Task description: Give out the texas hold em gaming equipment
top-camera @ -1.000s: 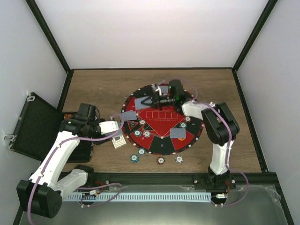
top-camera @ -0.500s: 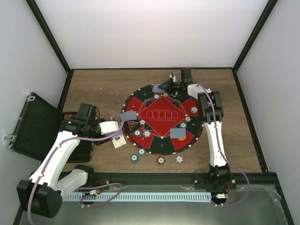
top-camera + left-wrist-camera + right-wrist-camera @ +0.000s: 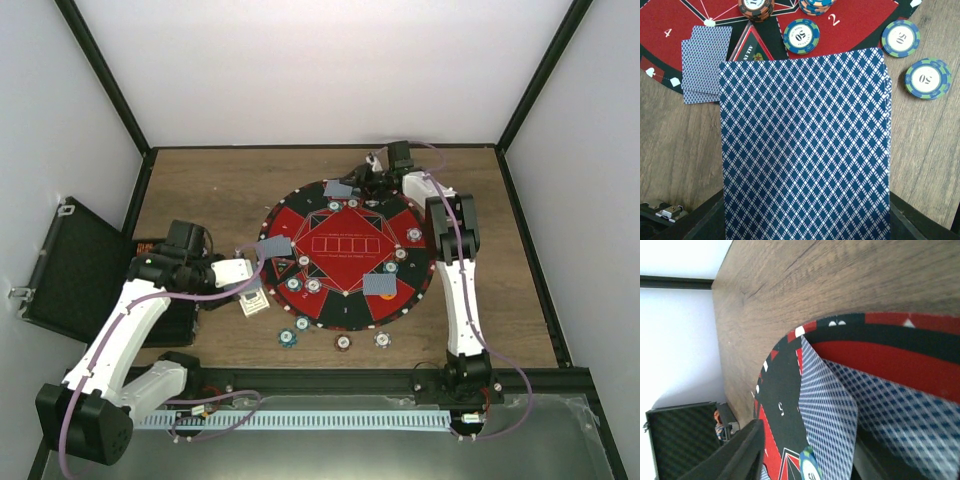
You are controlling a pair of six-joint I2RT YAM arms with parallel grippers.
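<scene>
My left gripper (image 3: 246, 276) is shut on a deck of blue-backed cards (image 3: 805, 150), held low over the wood just left of the round red and black mat (image 3: 345, 225). Two dealt cards (image 3: 705, 62) lie on the mat's seat 4. Striped 50 chips (image 3: 801, 35) sit on and beside the mat. My right gripper (image 3: 372, 180) reaches to the mat's far edge with its jaws apart. Two cards (image 3: 827, 410) lie between them by seat 5, and the nearer one curls up. They also show in the top view (image 3: 340, 188).
More cards (image 3: 380, 285) lie on the mat's near right seat. Four chips (image 3: 343, 343) lie on the wood in front of the mat. The open black case (image 3: 70, 265) stands at the table's left edge. A black frame runs round the table.
My right arm has stretched from over the mat's middle to its far edge, and the cards it carried now lie at the far seat. The left arm has not moved.
</scene>
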